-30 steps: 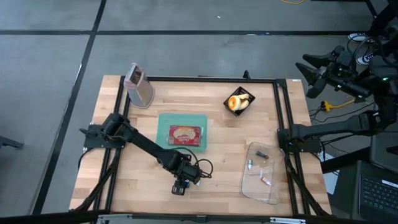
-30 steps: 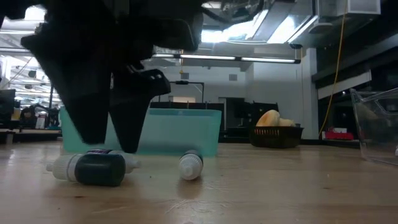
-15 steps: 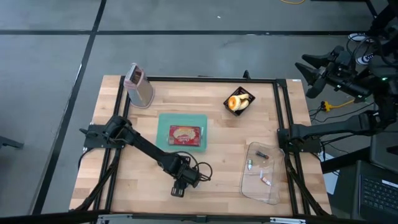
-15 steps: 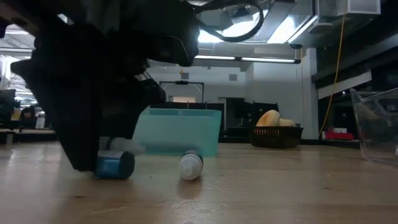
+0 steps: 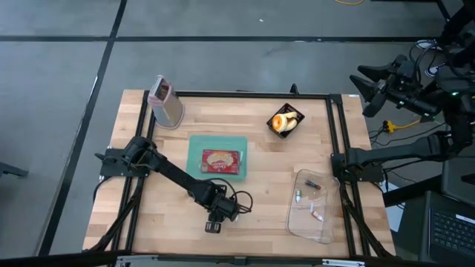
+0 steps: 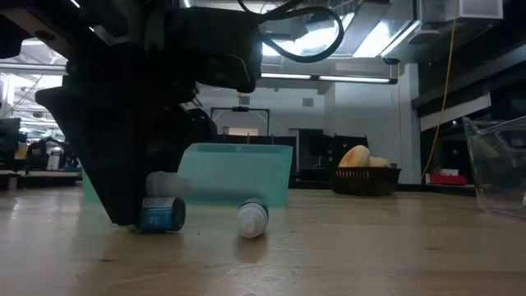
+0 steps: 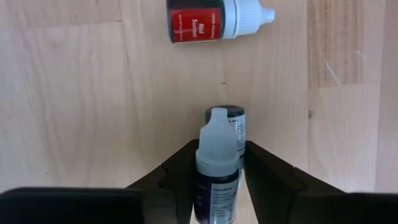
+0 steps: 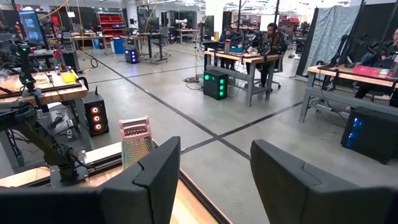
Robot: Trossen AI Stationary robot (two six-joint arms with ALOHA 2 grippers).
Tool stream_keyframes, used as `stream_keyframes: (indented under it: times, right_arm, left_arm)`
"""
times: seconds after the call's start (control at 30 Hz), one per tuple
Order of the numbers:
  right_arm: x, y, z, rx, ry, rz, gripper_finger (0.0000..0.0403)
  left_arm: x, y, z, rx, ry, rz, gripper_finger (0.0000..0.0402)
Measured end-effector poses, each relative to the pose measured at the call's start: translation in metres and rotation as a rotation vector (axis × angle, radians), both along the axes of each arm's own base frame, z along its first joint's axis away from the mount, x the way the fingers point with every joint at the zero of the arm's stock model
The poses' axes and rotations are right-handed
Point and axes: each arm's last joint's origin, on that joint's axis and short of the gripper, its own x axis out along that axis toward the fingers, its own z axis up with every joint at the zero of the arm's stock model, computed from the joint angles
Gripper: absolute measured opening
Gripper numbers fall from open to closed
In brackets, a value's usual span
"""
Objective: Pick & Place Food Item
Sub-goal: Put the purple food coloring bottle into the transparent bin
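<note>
A polished grey concrete floor [image 8: 205, 146] crossed by dark lines stretches through a bright workshop, where people sit at workbenches [image 8: 249, 59] under ceiling lights [image 6: 345, 37].

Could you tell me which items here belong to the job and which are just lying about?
Job: dropper bottle in left gripper; red-labelled bottle; clear bin holding more bottles.
Lying about: grater; bread basket; teal tray with packet.

A second bottle [image 7: 219, 20] lies on the table [image 5: 260, 159] just beyond the bottle [image 7: 217, 168].
</note>
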Motion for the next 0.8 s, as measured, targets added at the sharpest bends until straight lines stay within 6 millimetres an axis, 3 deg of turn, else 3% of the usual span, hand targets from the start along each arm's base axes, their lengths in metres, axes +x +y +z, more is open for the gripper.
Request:
stream_keyframes:
  times: [0.2, 0.53, 0.8]
  right_arm:
    - [0.001, -0.0001, -0.0001, 0.001, 0.002, 0.0, 0.0194]
    - [0.0022, 0.0001, -0.0003, 0.004, 0.005, 0.012, 0.0194]
    - [0.0022, 0.0001, -0.0003, 0.003, 0.006, 0.012, 0.0194]
  left_arm:
    - [-0.0003, -0.0003, 0.0022, -0.024, 0.002, -0.005, 0.0138]
    - [0.0004, -0.0004, 0.0058, -0.091, 0.019, 0.044, 0.0236]
    - [-0.0016, 0.0031, 0.009, -0.107, 0.049, 0.054, 0.0241]
